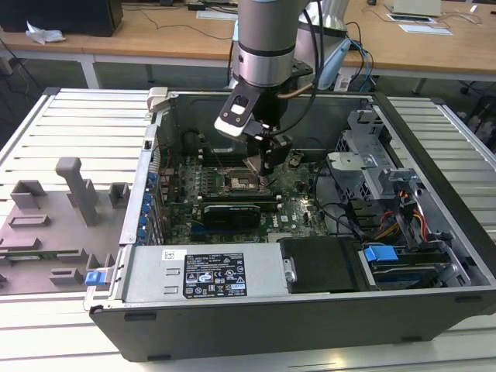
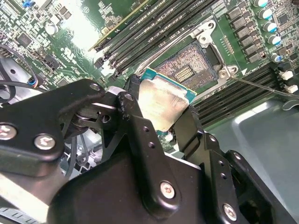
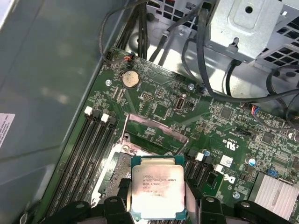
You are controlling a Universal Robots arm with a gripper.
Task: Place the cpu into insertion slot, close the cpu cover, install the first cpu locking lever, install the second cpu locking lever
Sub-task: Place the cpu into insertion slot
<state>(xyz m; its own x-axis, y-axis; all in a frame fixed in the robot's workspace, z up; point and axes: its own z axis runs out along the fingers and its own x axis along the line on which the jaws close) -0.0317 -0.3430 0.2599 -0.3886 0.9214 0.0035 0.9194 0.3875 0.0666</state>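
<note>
The black two-fingered gripper (image 2: 161, 115) has its fingers closed partway, one on each of two opposite edges of the small square cpu with the pale silvery metal top (image 3: 158, 191). The chip hangs between the fingertips, just above the square dark insertion slot with the grey metal rim (image 2: 189, 70). I cannot tell whether it touches the slot.

The thin grey metal cpu cover (image 3: 156, 127) stands raised beyond the slot, so seating, closing and both levers look undone.

The chip is near square, with no real long axis. It is held tilted, metal top toward the wrist.
</note>
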